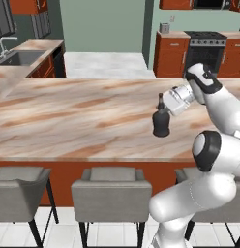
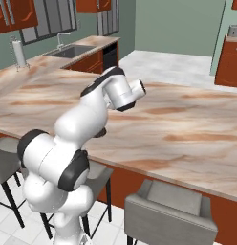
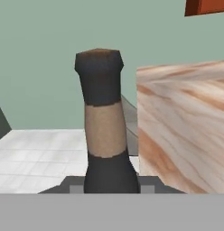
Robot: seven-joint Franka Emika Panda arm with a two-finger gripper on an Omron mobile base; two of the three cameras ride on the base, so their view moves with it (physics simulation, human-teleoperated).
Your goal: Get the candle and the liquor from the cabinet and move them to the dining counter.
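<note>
A: How far along is this, by your reckoning?

B: Partway, I'd judge. The liquor, a black bottle with a squat bulbous body, thin neck and brownish cap (image 1: 161, 122), is already over the dining counter, the long beige-and-brown veined marble-look top (image 1: 68, 116). Its base looks to be at or just above the surface, well in from the stool-side edge; I can't tell whether it actually rests.

A: And the claw?

B: The two-finger gripper (image 1: 164, 104) on the white arm is drawn in on the bottle's neck, pinching it. In the hand view the neck (image 3: 104, 131) rises straight up between the finger tips, with a pale band between the dark body and the cap.

A: So what remains?

B: Letting go of the bottle, probably. The small yellowish-gold candle isn't anywhere on the counter stretch I can see, so I'd guess that half is yet to do, though I can't be certain.

A: Bottle upright?

B: Yes, upright, nothing else near it on the counter.
</note>
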